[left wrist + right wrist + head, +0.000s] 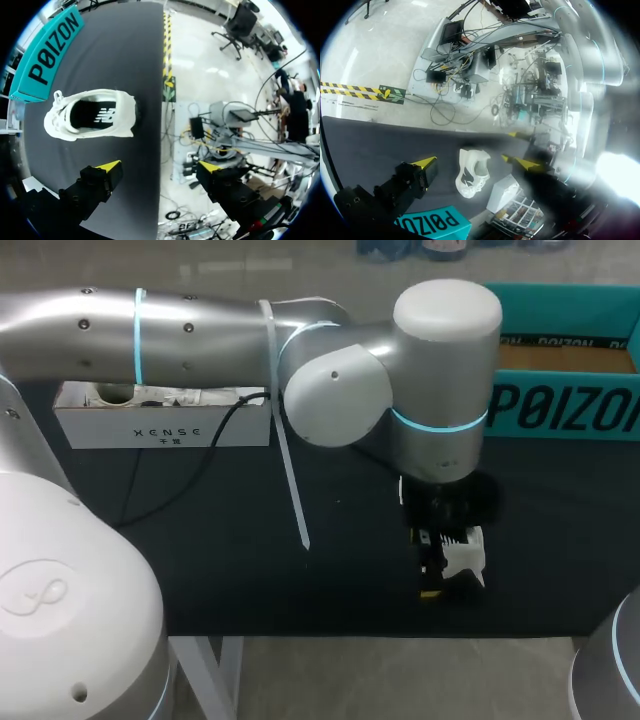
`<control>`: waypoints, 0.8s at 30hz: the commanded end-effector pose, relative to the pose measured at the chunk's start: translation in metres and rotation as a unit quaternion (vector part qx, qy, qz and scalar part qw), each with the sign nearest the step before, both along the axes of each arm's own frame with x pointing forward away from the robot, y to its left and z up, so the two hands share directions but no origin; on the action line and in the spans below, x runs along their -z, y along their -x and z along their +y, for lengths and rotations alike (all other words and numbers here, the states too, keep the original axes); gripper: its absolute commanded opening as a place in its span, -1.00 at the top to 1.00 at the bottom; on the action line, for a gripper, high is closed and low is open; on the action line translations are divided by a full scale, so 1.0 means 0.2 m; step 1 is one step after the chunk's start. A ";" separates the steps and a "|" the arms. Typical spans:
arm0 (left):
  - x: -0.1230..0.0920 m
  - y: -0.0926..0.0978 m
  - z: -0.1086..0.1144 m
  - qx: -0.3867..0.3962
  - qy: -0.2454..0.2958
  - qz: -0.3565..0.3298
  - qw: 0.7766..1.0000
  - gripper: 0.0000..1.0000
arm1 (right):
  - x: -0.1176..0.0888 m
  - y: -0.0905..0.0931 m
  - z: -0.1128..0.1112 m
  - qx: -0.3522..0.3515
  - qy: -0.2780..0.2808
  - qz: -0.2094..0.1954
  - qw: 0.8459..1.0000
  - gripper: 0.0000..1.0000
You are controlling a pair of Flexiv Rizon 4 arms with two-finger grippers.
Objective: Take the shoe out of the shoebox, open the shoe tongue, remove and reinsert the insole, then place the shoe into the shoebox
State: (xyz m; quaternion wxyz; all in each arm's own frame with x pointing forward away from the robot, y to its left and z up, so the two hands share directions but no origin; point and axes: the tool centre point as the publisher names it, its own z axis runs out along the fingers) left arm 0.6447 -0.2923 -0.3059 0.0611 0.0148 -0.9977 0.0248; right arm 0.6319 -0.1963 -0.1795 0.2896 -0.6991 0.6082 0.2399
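While the shoe [465, 555] is laid by the near edge of the tabletop [250, 560], well apart from the far shoebox [560, 415], the left pincer [160, 167] and right pincer [472, 162] are held open, empty.

My left arm [200, 325] comes in from the left and stretches across past the middle. It bends at its last big joint, so the wrist [445, 390] points straight down. From its own camera I see my left end effector [159, 167] with its two yellow-tipped fingers [111, 165] spread wide apart. My right arm [612, 665] shows only as a grey sliver at the near right corner. My right end effector [472, 162] is held high, looking down, its fingers likewise wide apart
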 end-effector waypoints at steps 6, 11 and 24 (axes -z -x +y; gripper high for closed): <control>0.00 -0.08 -0.24 0.016 -0.029 -0.006 0.999 -1.00 | 0.00 0.04 0.01 0.124 -0.023 -0.129 0.984 -1.00; 0.05 -0.11 -0.27 0.005 -0.026 -0.003 1.000 -1.00 | 0.00 0.04 0.01 0.124 -0.023 -0.129 0.984 -1.00; 0.20 -0.15 -0.26 -0.020 -0.033 0.009 0.999 -1.00 | 0.00 0.04 0.01 0.124 -0.023 -0.129 0.984 -1.00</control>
